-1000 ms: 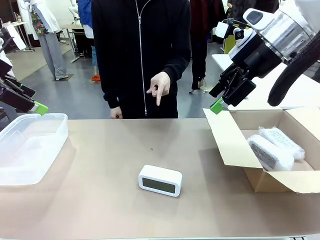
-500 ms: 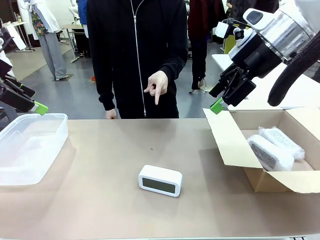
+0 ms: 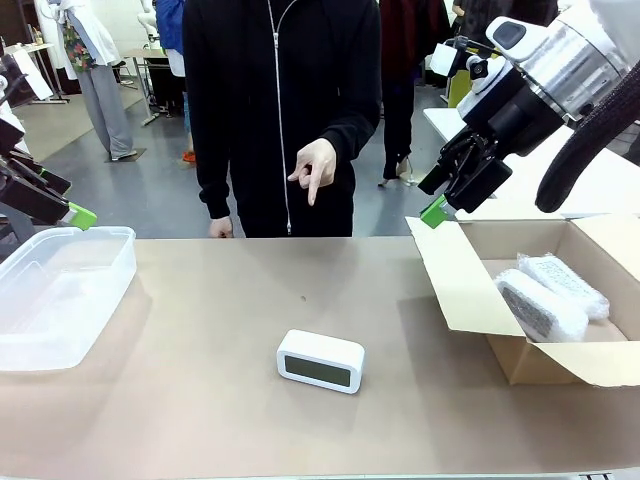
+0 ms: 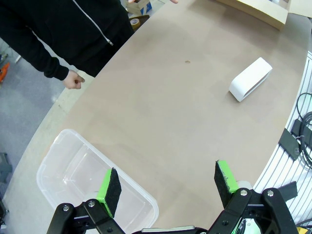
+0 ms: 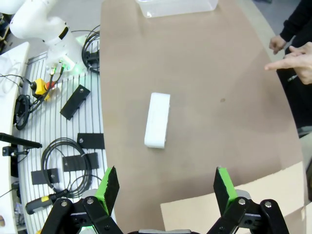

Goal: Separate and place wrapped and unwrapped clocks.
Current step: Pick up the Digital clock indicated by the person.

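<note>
The bare digital clock [image 3: 320, 360] lay on the brown table [image 3: 200, 300], near the middle and a little toward the robot's side. Its dark face was turned to the front camera, and it was well apart from both grippers. Two bubble-wrapped bundles [image 3: 543, 305] lay side by side, touching each other, inside the open cardboard box [image 3: 455, 285] at the robot's right end of the table. At the left end stood a clear plastic container [image 3: 100, 310].

The left gripper [image 4: 167, 183] hung in the air over the container's end of the table. In the front view one green pad was seen just above the container's far rim. In the left wrist view its two green-padded fingers stood wide apart, with nothing between them. The right gripper [image 5: 165, 187] was in the air above the far left corner of the box, close to the raised flap. Its fingers were also spread wide and it held nothing. In the right wrist view the clock lay on the table ahead of the fingers, apart from them.

The person [image 3: 280, 100], in a black zipped jacket, stood at the far side of the table. One hand [image 3: 316, 170] was raised in front of the body, with the index finger pointing down toward the table. The other hand [image 3: 220, 228] hung at the table's far edge, loosely closed.
</note>
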`<state>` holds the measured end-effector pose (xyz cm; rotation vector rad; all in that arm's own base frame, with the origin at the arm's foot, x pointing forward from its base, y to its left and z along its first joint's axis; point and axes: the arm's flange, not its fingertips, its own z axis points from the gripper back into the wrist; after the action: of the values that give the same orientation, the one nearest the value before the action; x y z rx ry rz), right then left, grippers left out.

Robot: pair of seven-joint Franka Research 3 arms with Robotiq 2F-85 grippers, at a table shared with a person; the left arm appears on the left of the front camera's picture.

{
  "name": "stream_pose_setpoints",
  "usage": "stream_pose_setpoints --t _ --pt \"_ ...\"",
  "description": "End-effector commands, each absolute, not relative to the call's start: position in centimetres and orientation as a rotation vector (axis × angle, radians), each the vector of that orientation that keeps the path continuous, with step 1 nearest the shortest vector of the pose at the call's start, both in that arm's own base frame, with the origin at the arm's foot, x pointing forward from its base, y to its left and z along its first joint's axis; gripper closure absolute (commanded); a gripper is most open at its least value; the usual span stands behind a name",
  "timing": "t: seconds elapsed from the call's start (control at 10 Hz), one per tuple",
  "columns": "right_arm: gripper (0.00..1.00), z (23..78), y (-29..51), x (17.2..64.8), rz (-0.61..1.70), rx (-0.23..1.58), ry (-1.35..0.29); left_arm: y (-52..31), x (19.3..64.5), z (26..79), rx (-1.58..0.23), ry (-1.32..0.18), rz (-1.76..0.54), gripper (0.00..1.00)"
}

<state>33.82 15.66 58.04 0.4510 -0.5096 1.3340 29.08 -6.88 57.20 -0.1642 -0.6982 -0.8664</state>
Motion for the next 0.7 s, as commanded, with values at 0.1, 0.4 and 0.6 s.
stream_pose_setpoints --t 0.1,0.4,0.6 --pt "0.0 58.3 15.6 33.7 1.327 0.448 -0.49 -9.1 30.1 57.4 -0.156 -0.674 -0.962 0.0" --pt "0.0 58.3 15.6 33.7 1.327 0.448 -0.49 -18.1 34.7 56.9 -0.169 -0.522 -1.316 0.0" --pt "0.0 58.3 15.6 33.7 1.327 0.448 -0.49 -25.0 36.7 54.3 -0.175 -0.418 -1.564 0.0"
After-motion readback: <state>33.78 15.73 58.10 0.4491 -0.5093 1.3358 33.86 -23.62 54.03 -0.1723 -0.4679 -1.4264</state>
